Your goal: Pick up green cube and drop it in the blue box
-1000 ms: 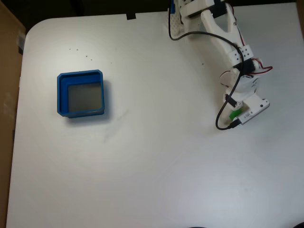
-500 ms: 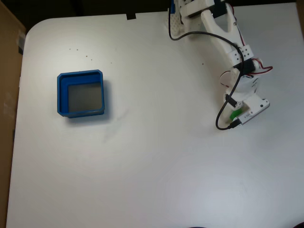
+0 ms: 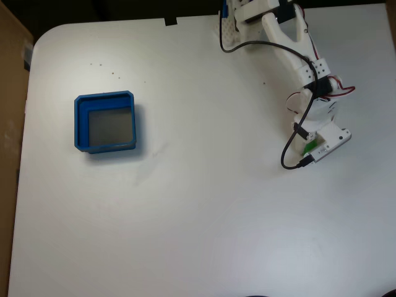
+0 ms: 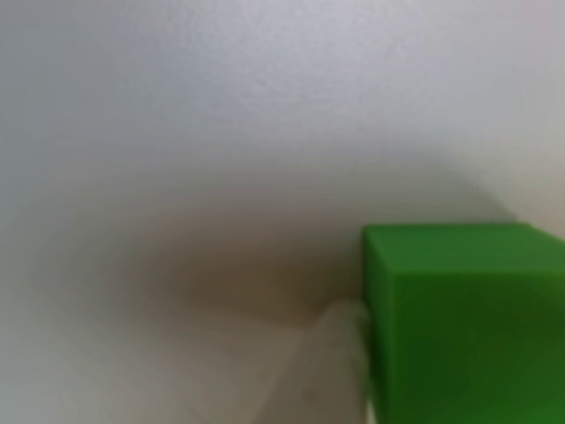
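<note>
In the fixed view, the white arm (image 3: 291, 49) is reaching down from the top edge, right of centre, toward the right middle of the frame. Its base is running off the top of the frame. A black cable (image 3: 291, 145) is looping down beside the wrist, and red wires are showing near the joint at the right.

The gripper (image 3: 307, 148) is sitting at the arm's lower end, low over the white table (image 3: 198, 216). Its body and camera mount are covering the fingers from above, so I cannot tell whether they are apart, together, or clamped on anything.

The cube (image 3: 307, 148) is showing as just a small green sliver under that mount, in the right middle of the frame; most of it is lying hidden. Whether it is resting on the table or lifted off it is not clear from here.

In the other view, the cube (image 4: 463, 322) is filling the lower right corner, very close and blurred, cut off by the right and bottom edges. A pale, out-of-focus shape is sitting just left of it at the bottom; what it is I cannot make out.

The box (image 3: 106, 122) is lying in the left middle of the fixed view, well apart from the arm, its grey floor showing.
</note>
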`<state>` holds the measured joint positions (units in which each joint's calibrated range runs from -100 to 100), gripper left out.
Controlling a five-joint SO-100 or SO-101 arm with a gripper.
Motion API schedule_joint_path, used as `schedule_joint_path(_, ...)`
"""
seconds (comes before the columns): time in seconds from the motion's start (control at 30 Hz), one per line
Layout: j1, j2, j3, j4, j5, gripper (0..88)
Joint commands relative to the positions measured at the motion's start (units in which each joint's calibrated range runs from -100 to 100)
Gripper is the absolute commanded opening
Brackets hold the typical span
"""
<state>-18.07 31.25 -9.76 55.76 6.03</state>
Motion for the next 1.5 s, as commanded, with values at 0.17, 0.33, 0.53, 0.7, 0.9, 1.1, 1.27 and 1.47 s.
schedule_joint_path(0.17,0.6,-14.3,-3.1,0.5,0.0,0.5)
schedule_joint_path(0.33,2.1,-23.9,-3.1,0.5,-0.1,0.5)
schedule_joint_path(0.53,7.5,-29.0,-3.1,0.6,-1.4,0.5)
schedule_joint_path(0.7,15.0,-33.5,-3.1,0.6,-5.1,0.5)
schedule_joint_path(0.9,25.7,-35.3,-3.0,0.6,-6.4,0.5)
schedule_joint_path(1.1,38.4,-35.1,-3.0,0.6,-6.1,0.5)
schedule_joint_path(1.27,46.2,-34.7,-3.0,0.6,-6.1,0.5)
schedule_joint_path(1.47,54.3,-33.8,-2.8,0.6,-6.1,0.5)
